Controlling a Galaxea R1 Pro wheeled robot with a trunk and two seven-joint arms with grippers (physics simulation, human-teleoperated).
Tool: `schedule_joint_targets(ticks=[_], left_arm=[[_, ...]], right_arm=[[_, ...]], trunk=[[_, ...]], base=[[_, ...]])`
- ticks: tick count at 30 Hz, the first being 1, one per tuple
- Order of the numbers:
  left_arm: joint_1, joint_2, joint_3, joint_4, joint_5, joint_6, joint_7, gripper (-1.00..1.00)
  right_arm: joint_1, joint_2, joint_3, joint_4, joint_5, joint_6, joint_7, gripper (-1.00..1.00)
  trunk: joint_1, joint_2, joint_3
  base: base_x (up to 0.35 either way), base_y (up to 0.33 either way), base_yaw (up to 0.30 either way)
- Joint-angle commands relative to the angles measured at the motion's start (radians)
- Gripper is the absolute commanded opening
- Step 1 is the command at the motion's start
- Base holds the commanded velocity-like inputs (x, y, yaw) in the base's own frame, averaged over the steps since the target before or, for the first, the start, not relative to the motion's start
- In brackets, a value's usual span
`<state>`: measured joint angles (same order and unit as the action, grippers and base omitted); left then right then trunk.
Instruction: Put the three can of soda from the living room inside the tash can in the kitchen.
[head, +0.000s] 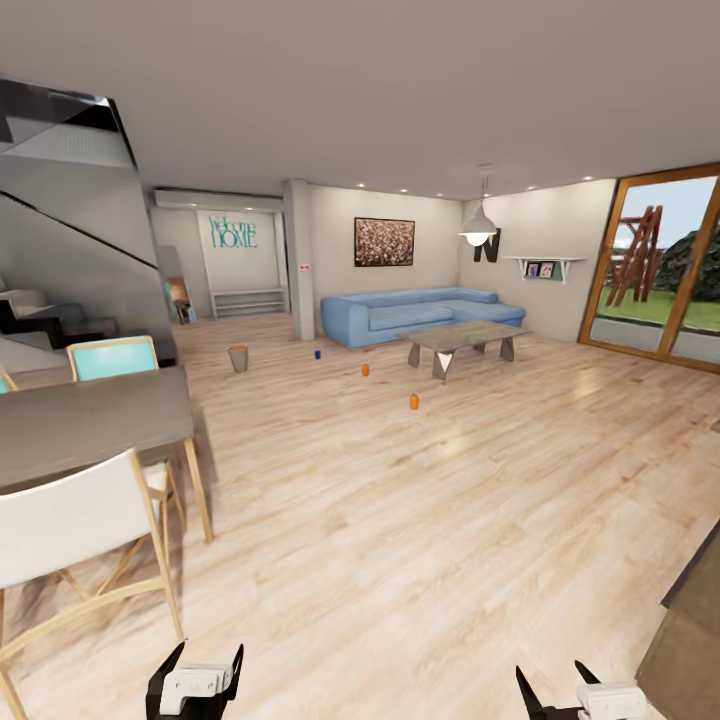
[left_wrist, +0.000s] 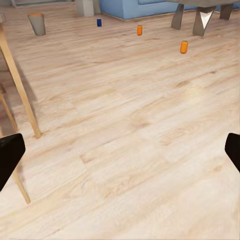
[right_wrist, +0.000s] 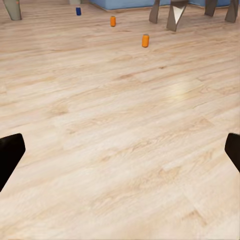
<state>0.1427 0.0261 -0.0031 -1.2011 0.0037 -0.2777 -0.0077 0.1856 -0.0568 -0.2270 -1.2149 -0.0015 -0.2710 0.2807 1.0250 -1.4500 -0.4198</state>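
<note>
While the robot stands well back by the dining table (head: 80, 425), both arms hang low and empty over bare wood floor (head: 400, 520). The left gripper (head: 196, 685) has its fingers spread apart with nothing between them, and the right gripper (head: 565, 690) looks the same, dark fingertips wide at the edges of its wrist view.

Across the room, two orange cans stand upright on the floor in front of the coffee table (head: 460, 340): the near can (head: 413, 402) and the far can (head: 365, 370), apart from each other. A small blue can (head: 317, 353) stands farther back, near the sofa (head: 420, 312); whether it counts as the third soda I cannot tell. The bin (head: 238, 358) sits on the floor to the left of the cans, near the stair side, open at the top.

My guess is these cans are light, thin-walled and smooth, so they would tip or roll at a nudge and dent under a hard squeeze. Taking one around the middle of its side, fingers level and squarely across, seems safest. Everything is still well out of reach; the base has to drive closer first.
</note>
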Motion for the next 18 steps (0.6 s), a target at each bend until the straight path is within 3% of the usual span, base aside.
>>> schedule_joint_targets(ticks=[1, 13, 18], left_arm=[[0.000, 0.000, 0.000, 0.000, 0.000, 0.000, 0.000, 1.00], [0.000, 0.000, 0.000, 0.000, 0.001, 0.000, -0.001, 1.00], [0.000, 0.000, 0.000, -0.001, 0.001, -0.001, -0.001, 1.00]], right_arm=[[0.000, 0.000, 0.000, 0.000, 0.000, 0.000, 0.000, 1.00], [0.000, 0.000, 0.000, 0.000, 0.000, 0.000, 0.000, 1.00], [0.000, 0.000, 0.001, 0.000, 0.004, 0.000, 0.000, 1.00]], trunk=[[0.000, 0.000, 0.000], [0.000, 0.000, 0.000], [0.000, 0.000, 0.000]], base=[[0.299, -0.088, 0.000], [0.319, -0.016, 0.000], [0.323, 0.000, 0.172]])
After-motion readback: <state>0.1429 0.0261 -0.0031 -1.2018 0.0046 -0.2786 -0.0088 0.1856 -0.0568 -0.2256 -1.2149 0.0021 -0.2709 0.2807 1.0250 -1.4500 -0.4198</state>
